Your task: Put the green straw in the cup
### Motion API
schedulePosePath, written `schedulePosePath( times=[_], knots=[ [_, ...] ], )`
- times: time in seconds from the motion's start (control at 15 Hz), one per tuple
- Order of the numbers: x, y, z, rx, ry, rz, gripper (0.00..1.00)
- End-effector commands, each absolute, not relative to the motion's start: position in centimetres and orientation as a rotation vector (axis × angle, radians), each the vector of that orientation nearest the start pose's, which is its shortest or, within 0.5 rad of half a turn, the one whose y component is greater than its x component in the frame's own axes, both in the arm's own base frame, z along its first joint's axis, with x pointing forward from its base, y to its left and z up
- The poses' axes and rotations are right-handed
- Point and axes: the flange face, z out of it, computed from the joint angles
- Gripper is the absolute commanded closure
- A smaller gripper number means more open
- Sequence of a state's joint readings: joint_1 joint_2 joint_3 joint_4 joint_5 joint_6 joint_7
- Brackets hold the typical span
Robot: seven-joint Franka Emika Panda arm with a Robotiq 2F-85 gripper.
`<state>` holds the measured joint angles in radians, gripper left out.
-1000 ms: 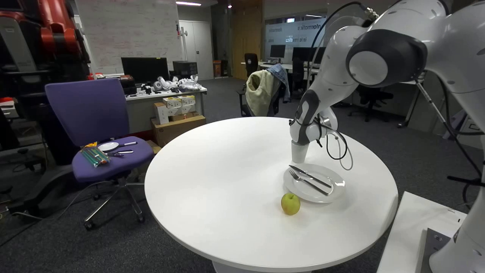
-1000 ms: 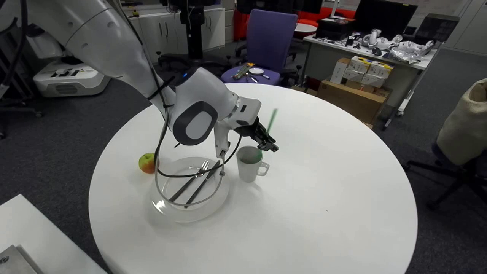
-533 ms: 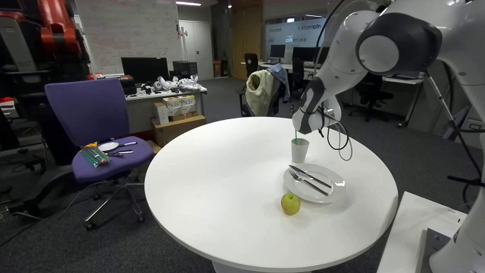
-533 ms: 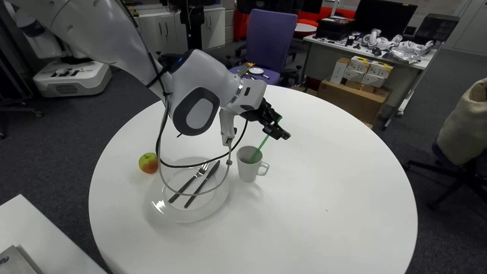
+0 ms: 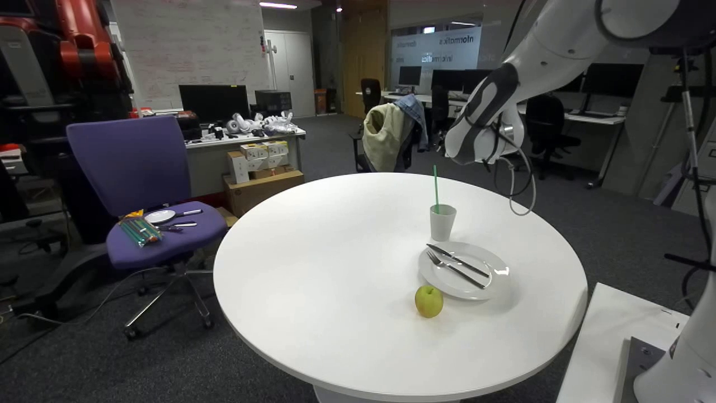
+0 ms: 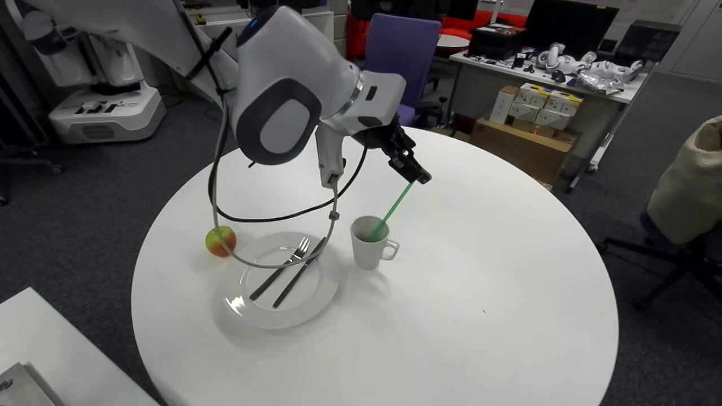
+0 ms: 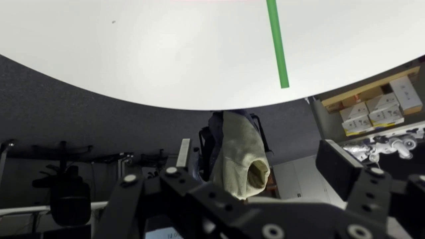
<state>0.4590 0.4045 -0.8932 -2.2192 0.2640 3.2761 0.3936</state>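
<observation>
The green straw [image 5: 436,189] stands in the white cup [image 5: 442,225], its lower end inside and its upper part rising well above the rim. An exterior view shows the straw [image 6: 398,202] tilted against the rim of the cup [image 6: 366,254], on the handle side. Above the cup, my gripper [image 6: 411,167] is up off the table; the straw's top ends close by its fingers in that picture. From the wrist, the gripper [image 7: 260,159] is open with its fingers wide apart and nothing between them. The straw [image 7: 279,46] shows there beyond the fingertips, clear of both; the cup is out of view.
A white plate [image 5: 460,288] with a fork [image 5: 456,270] and a knife [image 5: 458,259] lies beside the cup on the round table [image 5: 324,268]. An apple [image 5: 429,301] sits by the plate. A cable loop [image 6: 271,219] hangs from the arm above plate and apple.
The gripper has opened, let go of the straw and risen away from the cup. The straw stays behind, leaning in the cup. Plate and apple have not moved.
</observation>
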Motion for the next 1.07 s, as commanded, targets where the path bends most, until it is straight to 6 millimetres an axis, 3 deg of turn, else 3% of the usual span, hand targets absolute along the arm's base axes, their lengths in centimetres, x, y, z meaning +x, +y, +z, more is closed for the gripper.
schedulePosePath(
  times=[0.0, 0.2, 0.67, 1.0],
  knots=[
    [51.6, -25.2, 38.7, -2.796, 1.267, -1.071, 0.0],
    [50.3, -26.2, 39.2, -2.858, 1.213, -0.804, 0.0],
    [46.9, -27.9, 37.8, -3.017, 1.083, -0.101, 0.0],
    [44.4, -28.5, 36.5, -3.217, 0.797, 0.242, 0.0]
  ],
)
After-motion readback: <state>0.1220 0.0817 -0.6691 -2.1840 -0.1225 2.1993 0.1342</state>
